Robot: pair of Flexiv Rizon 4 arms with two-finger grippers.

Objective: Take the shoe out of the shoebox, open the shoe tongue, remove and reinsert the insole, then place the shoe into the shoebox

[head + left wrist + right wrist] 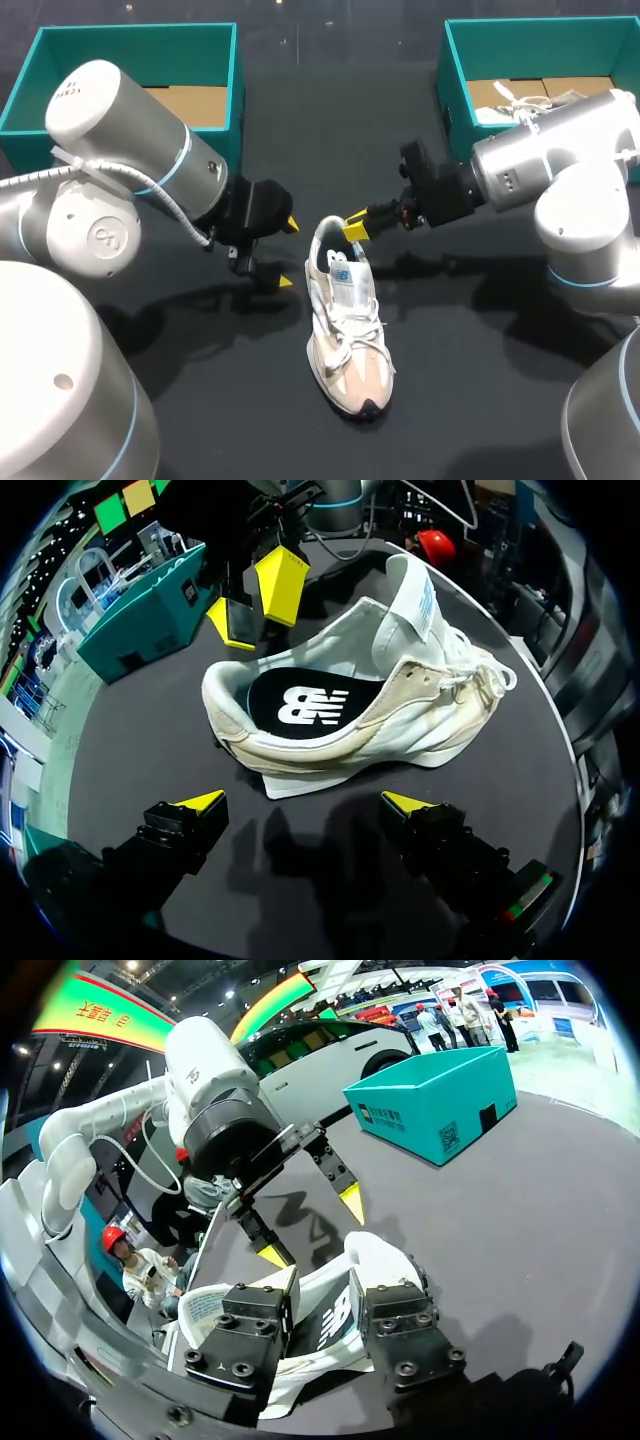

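Our left end effector point(288, 253) and right end effector point(355, 226) flank the sneaker's point(347, 320) heel, the left open and empty, the right only part open. We should pinch the insole's point(300, 705) edge.

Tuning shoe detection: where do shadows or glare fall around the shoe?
Head view: arm shadows darken the table either side of the shoe. Left wrist view: shadows lie between the left claw and the shoe. Right wrist view: left claw's shadow beyond the shoe.

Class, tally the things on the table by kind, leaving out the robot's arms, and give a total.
Shoes: 2
Shoeboxes: 2
Total: 4
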